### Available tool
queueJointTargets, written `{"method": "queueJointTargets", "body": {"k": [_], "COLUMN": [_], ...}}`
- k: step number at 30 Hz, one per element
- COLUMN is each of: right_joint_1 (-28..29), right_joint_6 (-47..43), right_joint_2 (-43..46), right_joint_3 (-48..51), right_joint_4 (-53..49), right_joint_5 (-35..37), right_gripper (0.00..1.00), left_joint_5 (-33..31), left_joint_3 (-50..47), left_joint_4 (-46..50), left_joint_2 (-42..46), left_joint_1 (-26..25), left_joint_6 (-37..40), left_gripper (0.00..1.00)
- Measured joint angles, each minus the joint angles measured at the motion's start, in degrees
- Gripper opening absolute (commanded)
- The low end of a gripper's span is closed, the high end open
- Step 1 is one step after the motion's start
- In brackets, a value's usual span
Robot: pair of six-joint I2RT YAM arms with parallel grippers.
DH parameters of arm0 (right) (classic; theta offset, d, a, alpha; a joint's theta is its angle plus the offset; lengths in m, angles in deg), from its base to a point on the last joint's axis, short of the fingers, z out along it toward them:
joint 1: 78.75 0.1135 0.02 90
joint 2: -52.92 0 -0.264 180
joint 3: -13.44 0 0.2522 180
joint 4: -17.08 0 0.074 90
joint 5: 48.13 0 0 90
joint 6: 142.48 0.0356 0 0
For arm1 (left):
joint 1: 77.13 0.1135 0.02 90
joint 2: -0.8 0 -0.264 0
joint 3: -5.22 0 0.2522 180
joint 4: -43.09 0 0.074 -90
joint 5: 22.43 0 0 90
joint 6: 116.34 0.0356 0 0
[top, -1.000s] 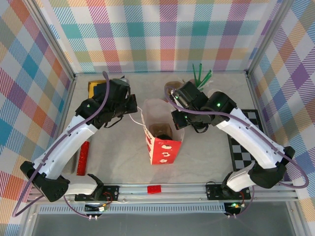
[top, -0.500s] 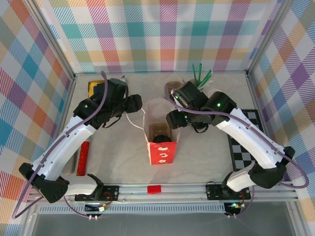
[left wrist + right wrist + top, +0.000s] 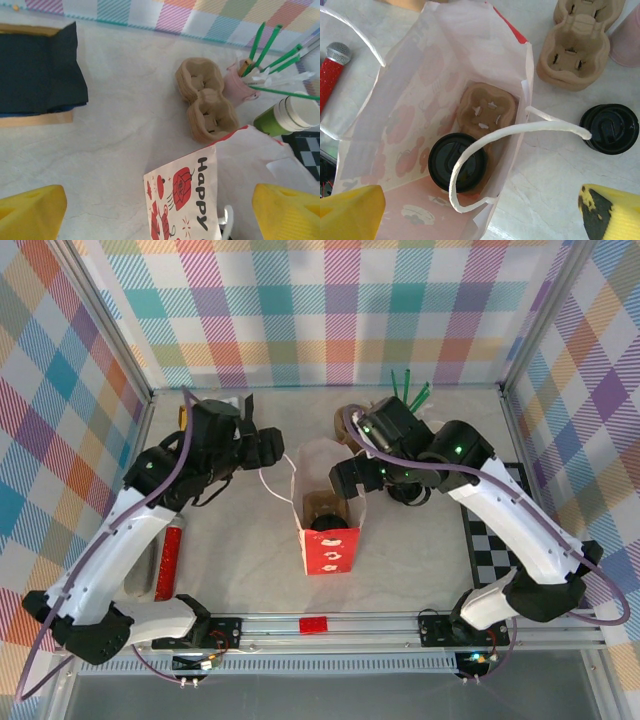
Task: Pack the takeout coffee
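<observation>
Plaid-walled cell, pale marbled table (image 3: pixel 240 560): a paper gift bag (image 3: pixel 327 550) stands mid-table between the arms. The takeout coffee (image 3: pixel 457 162) sits inside the bag, black lid up, in a cardboard carrier (image 3: pixel 487 107). Left gripper (image 3: pixel 160 215) and right gripper (image 3: pixel 480 212) are both spread wide near the bag mouth, holding nothing.

White arms (image 3: pixel 115 530), black joints (image 3: pixel 545 595), purple cables (image 3: pixel 35 665), green lights (image 3: pixel 459 449), yellow fingers (image 3: pixel 30 212)
</observation>
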Motion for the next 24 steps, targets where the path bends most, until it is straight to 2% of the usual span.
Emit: {"method": "queueJointTargets", "body": {"k": [11,19,24], "right_joint_1": [0.00,-0.13,-3.30], "right_joint_6": [-2.86,-6.27,-6.40], "right_joint_2": [0.94,8.41,10.27], "right_joint_3": [-3.10,-3.08,-3.52], "right_joint_4": [-0.04,0.39,-0.02], "right_joint_5": [1.66,7.96,11.41], "right_gripper": [0.99,0.99,0.99], "left_joint_5": [-2.64,-5.27,-7.02], "left_joint_3": [1.16,-2.97,-7.76], "left_joint_4": [0.98,1.25,2.91], "left_joint_2": [8.28,16.17,20.11], "left_joint_1": [0.00,0.00,0.00], "left_joint_6": [1.53,1.53,1.22], "left_gripper": [0.97,0.97,0.98]}}
